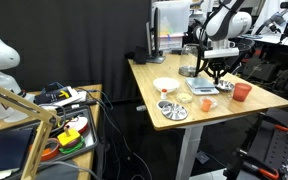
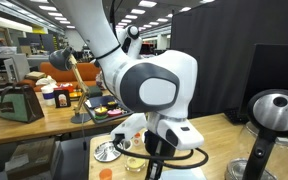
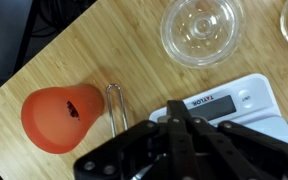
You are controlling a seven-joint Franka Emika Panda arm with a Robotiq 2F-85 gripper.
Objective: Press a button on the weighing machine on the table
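The weighing machine (image 3: 246, 104) is a flat pale slab with a grey display and a round button beside it, lying on the light wooden table (image 3: 104, 60). In the wrist view my gripper (image 3: 177, 117) is shut and empty. Its joined fingertips hang over the machine's left part, just left of the display; I cannot tell if they touch it. In an exterior view the gripper (image 1: 216, 68) points down over the machine (image 1: 204, 88) near the table's (image 1: 144, 75) far side. In an exterior view the arm hides part of the machine and the gripper (image 2: 156, 160) is partly seen.
An orange cup (image 3: 62, 116) lies left of the machine, with a thin metal loop (image 3: 115, 104) between them. A clear glass bowl (image 3: 202, 28) sits beyond it. A white bowl (image 1: 165, 85), a metal dish (image 1: 173, 110) and a kettle (image 1: 189, 60) stand nearby. A cluttered bench (image 1: 69, 110) is beside the table.
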